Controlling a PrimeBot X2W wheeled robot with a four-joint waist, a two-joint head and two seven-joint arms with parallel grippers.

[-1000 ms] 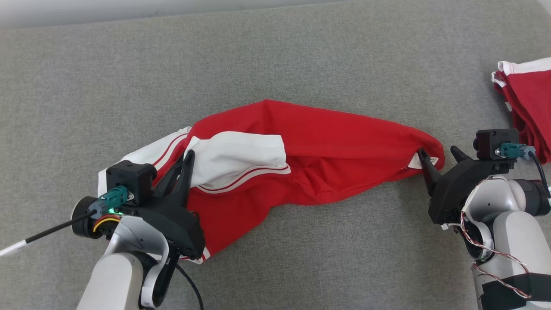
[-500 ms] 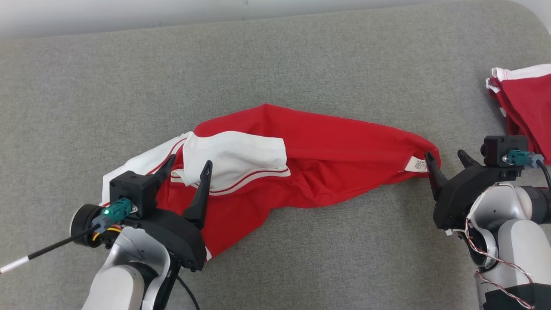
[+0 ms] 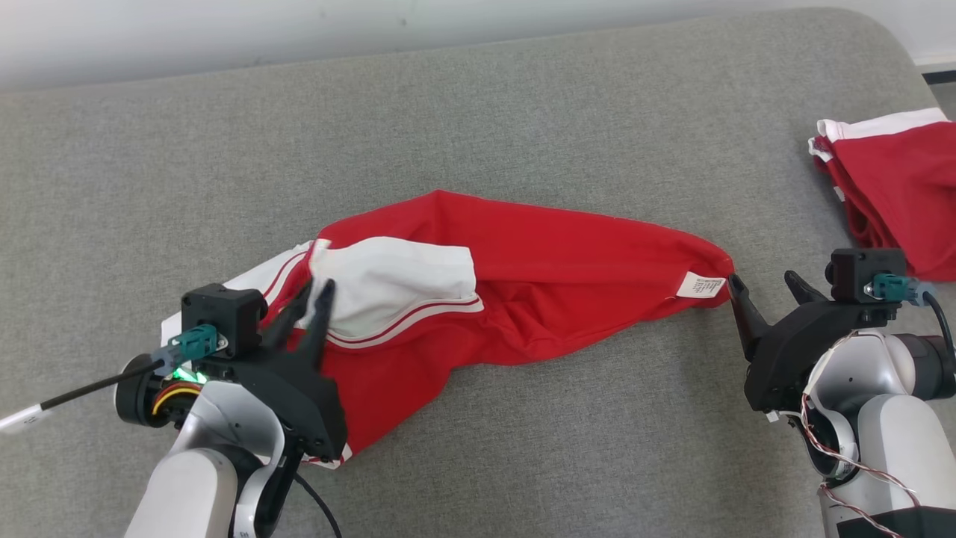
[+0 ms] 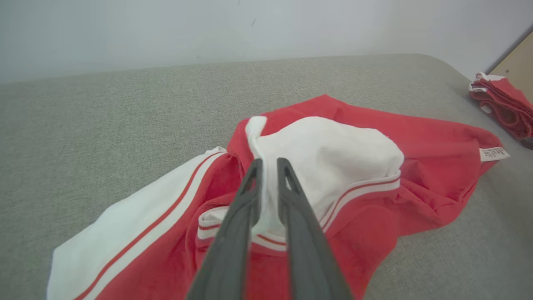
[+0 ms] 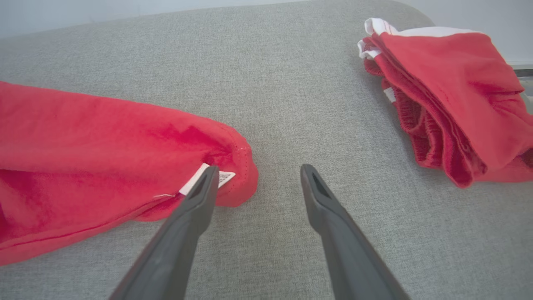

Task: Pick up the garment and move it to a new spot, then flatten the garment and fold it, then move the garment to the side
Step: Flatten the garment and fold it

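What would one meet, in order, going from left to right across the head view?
Left pincer, at the garment's left end → white label → right pincer → folded red pile.

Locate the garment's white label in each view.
Head view: label at right tip of garment, near right gripper.
Left wrist view: label far right, mid-height.
Right wrist view: label left of centre, partly behind a finger.
Shared landmark: folded red pile.

Crumpled red-and-white garment (image 3: 560, 261) lies across the grey surface (image 3: 523, 112). At its white sleeve (image 3: 396, 276): left gripper (image 3: 314, 295), jaws nearly together. At its right end: right gripper (image 3: 762, 284), jaws wide. Folded red pile (image 3: 896, 194) far right.
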